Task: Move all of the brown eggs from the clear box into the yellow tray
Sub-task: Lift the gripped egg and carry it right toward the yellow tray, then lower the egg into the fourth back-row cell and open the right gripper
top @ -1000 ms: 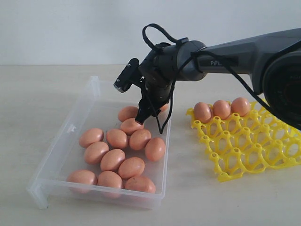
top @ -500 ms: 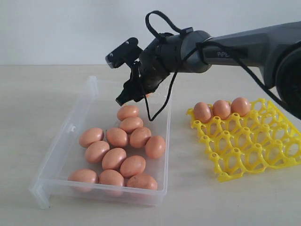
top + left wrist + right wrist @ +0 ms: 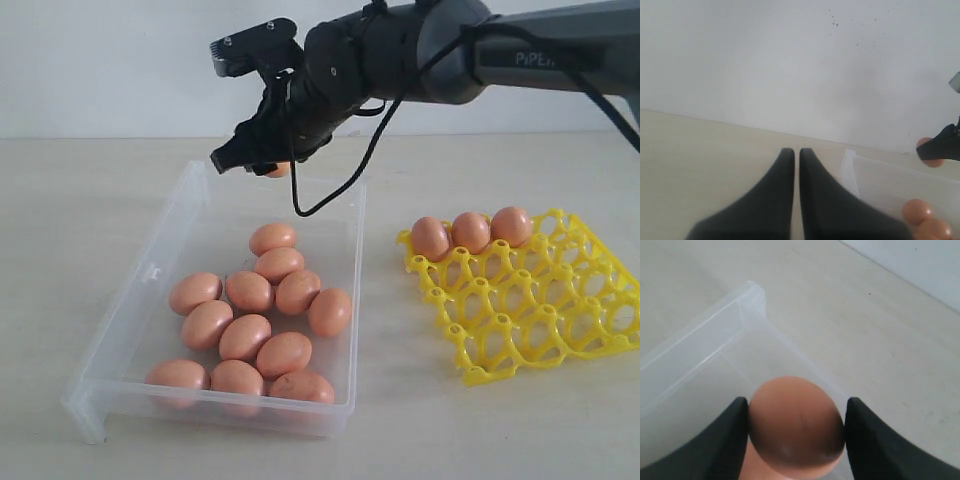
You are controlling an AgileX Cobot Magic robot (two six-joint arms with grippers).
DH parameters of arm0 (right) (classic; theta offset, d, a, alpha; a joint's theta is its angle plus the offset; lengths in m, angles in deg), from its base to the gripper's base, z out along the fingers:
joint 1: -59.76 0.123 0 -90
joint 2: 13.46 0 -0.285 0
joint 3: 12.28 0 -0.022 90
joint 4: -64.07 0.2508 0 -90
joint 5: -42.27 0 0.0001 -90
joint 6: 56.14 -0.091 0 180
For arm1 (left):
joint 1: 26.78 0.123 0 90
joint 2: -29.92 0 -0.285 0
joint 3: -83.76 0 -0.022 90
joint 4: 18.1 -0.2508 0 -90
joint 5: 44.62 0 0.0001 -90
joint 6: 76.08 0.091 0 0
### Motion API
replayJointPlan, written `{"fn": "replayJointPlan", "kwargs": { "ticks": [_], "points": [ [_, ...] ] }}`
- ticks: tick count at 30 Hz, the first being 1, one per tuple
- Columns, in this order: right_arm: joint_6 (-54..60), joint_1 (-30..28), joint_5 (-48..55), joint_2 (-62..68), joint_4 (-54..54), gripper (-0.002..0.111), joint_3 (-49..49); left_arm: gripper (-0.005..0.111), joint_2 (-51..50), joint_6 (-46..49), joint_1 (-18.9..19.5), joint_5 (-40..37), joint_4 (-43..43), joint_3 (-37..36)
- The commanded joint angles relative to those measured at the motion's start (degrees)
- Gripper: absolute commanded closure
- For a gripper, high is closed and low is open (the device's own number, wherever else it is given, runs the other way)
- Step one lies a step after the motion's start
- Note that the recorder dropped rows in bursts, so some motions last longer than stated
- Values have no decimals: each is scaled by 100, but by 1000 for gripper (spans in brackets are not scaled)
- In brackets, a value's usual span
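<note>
My right gripper [image 3: 258, 160] hangs above the far end of the clear box [image 3: 150, 272], shut on one brown egg [image 3: 279, 169]. In the right wrist view that egg [image 3: 795, 422] fills the gap of the right gripper [image 3: 796, 401], touching both black fingers. Several brown eggs [image 3: 262, 310] lie on the box floor. The yellow tray [image 3: 520, 320] sits to the right with three eggs [image 3: 471, 232] in its back row. My left gripper [image 3: 796, 151] is shut on nothing, high over the table beside the box corner [image 3: 849, 165]. It does not show in the exterior view.
The beige table runs to a white wall behind. A black cable [image 3: 330, 195] loops down from the right arm over the box's far end. A strip of bare table separates the box and the tray.
My right gripper has risen out of the box with the egg and swung left and back, from just above the pile to well above the box's far end. The left gripper has not moved.
</note>
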Motion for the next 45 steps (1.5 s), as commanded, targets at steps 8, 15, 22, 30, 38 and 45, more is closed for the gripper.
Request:
{"fn": "replayJointPlan", "kwargs": {
  "ticks": [8,15,22,30,38,45],
  "points": [
    [-192,-27,68,-1612,-1019,109,1243,103,-20,-7,-22,11,3,21],
    [-2451,-27,1609,-2837,-4335,109,2494,103,-20,-7,-22,11,3,21],
    [-2866,-27,4366,-3245,-5572,109,2982,103,-20,-7,-22,11,3,21],
    [-2810,-678,2041,-3863,-4176,109,3879,103,-20,-7,-22,11,3,21],
    [-5692,-2307,-1733,-4544,-6335,109,5769,103,-20,-7,-22,11,3,21],
    [-5627,-4320,-4743,-4461,-5966,109,6224,103,-20,-7,-22,11,3,21]
  ]
}}
